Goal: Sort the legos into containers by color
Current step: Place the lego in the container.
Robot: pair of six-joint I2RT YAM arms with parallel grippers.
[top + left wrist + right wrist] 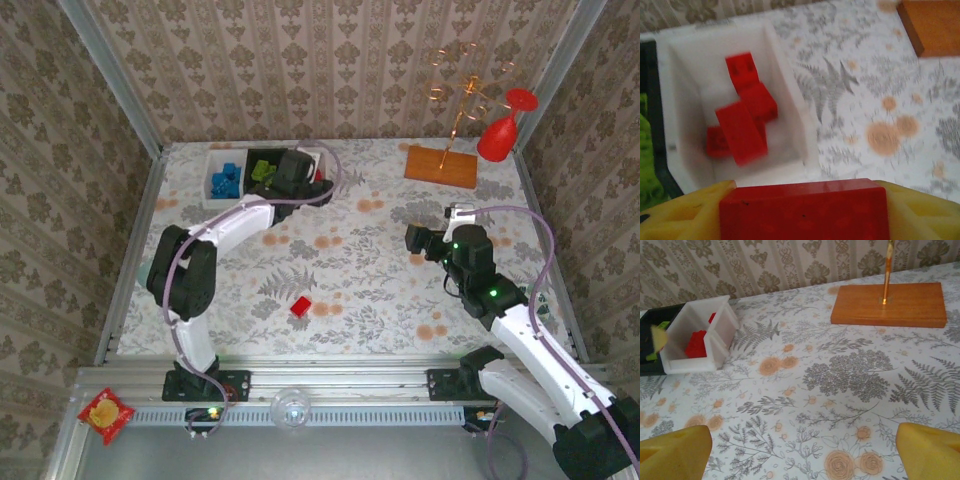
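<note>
The left pincer [805, 222] grips a red brick [804, 207] at the white bin [790, 107] holding red legos [742, 130] (not yet above its middle, I think). Centre it before releasing; the right pincer [800, 455] stands open.

A table boxed in by patterned wallpaper

Beige damask wallpaper [300, 70] covers the far, left and right walls, with grey metal posts [114, 75] running down the far corners. The table [380, 290] wears a white cloth printed with grey ferns and orange blossoms. At its far right stands a wooden base [441, 166] holding a thin gold rod. An aluminium rail [330, 385] edges the near side. The light is soft and even.
</note>
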